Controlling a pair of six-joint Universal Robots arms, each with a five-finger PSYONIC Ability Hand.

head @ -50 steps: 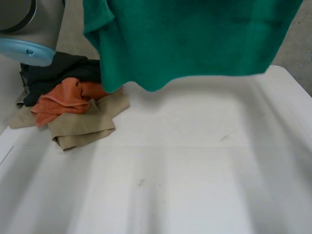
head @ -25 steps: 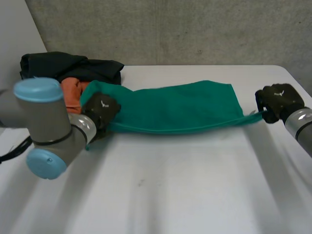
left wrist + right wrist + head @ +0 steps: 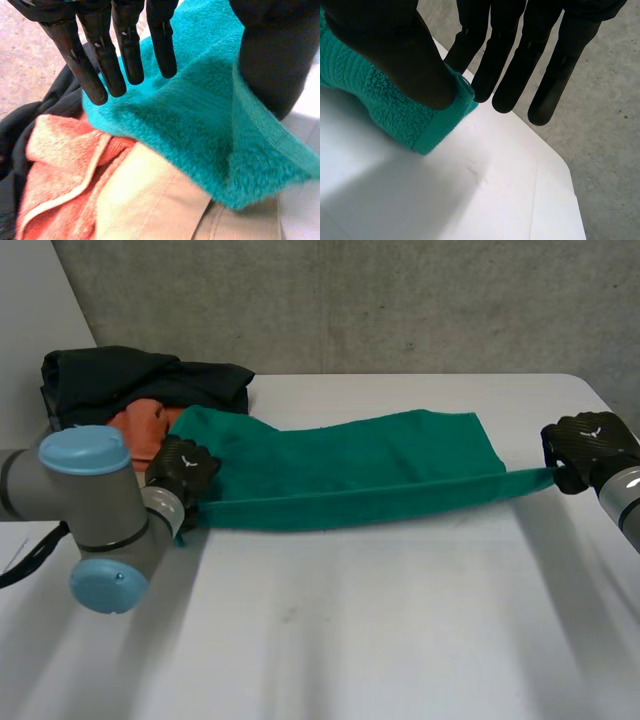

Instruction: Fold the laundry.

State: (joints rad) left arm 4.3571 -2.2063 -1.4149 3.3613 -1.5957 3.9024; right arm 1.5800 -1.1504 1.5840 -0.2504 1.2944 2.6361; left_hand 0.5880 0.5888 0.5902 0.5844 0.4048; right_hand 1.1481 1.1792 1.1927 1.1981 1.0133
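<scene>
Towel position: the green towel (image 3: 350,475) lay across the far half of the white table (image 3: 380,630) as a long band running left to right. Its near edge was pulled taut between the two hands, and its far part rested slack on the tabletop.
Left hand: the left hand (image 3: 185,468) held the towel's left end, with the cloth nipped between straight fingers (image 3: 127,45) and the thumb (image 3: 270,55).
Right hand: the right hand (image 3: 585,445), near the table's right edge, pinched the right near corner, thumb on top and straight fingers behind the hem.
Laundry pile: at the far left sat a black garment (image 3: 140,375), an orange cloth (image 3: 135,425) and a beige cloth (image 3: 150,200). The towel's left end overlapped this heap.
Handling: the terry looked thick, soft and light. It would likely sag wherever it was unsupported and grip rather than slip. It was not fragile, so a firm pinch seemed safe.
Where to hold: the hemmed corners seemed the best purchase, since the doubled edge gave the thumb something to bite on. A hold in the middle of an edge would probably let the cloth bunch.
Risk: the left end could drag the pile's cloths along with it, so lifting it clear of the heap before folding seemed wise.
</scene>
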